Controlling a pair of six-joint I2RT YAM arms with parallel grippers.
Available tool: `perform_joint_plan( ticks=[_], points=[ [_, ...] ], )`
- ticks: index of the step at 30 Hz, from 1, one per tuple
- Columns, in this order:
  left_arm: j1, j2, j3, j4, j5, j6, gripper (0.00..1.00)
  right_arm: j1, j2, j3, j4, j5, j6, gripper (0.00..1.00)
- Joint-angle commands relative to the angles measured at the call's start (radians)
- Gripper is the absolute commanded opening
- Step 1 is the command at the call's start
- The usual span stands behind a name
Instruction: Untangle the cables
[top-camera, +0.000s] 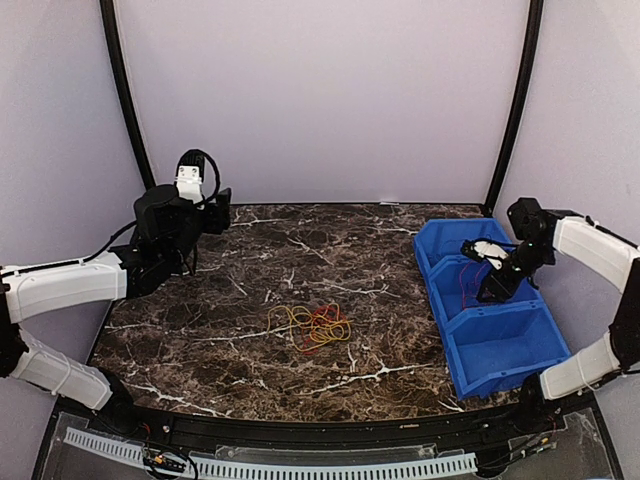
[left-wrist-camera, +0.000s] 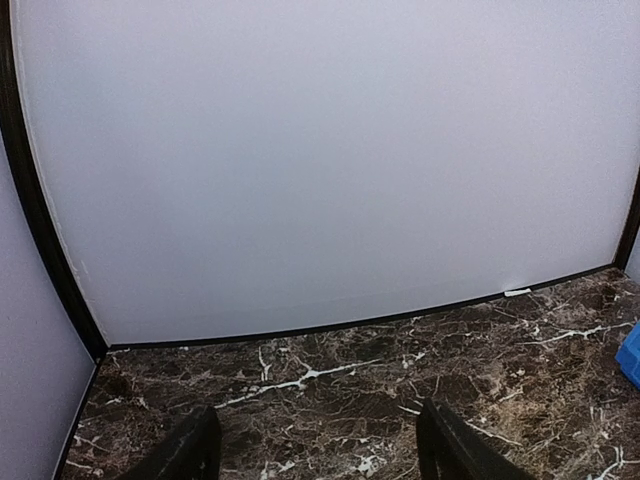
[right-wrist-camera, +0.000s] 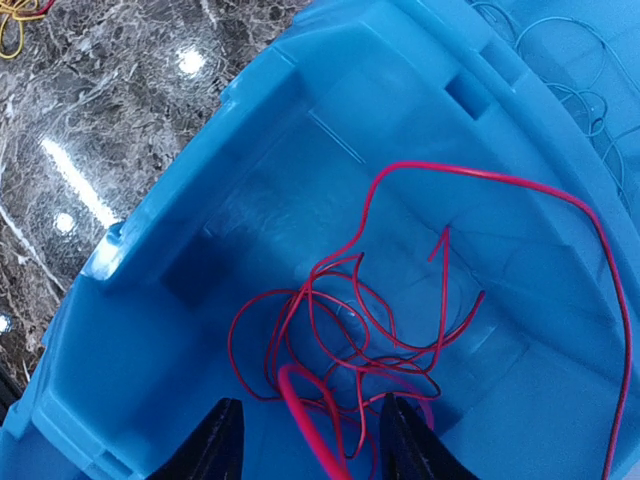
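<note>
The right pincer hangs low inside a blue bin at the right side of the desk. Its two fingers stand apart and do not press on anything. A thick stretch of the red cable runs up through the gap between them, and from the wrist view I cannot tell whether it brushes either finger. The rest of that red cable lies as a loose coil on the bin floor, with one long strand arching up and over toward the far wall of the bin.

Across the rim, in the neighbouring bin, a thin blue cable lies in loose loops.

The left pincer is raised at the back left of the desk, pointing toward the pale back wall. Its fingers are spread wide, with nothing between them and nothing touching them.

A small bundle of yellow, orange and red cables lies on the dark marbled desk near its middle. It is well apart from both pincers and from the bins.
</note>
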Motion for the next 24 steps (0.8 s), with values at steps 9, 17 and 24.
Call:
perform_joint_plan(
  ticks=[9,17,24],
  points=[
    [0.002,-0.014,0.025,-0.063,0.079,-0.059,0.7,-0.005,-0.059,0.27,-0.331,0.06,-0.056,0.56],
    [0.002,0.019,0.05,-0.109,0.126,-0.079,0.7,-0.005,-0.084,0.278,-0.382,0.08,-0.081,0.62],
    [0.002,0.037,0.061,-0.126,0.135,-0.09,0.7,-0.003,-0.026,0.106,-0.426,0.127,-0.119,0.65]
  ],
)
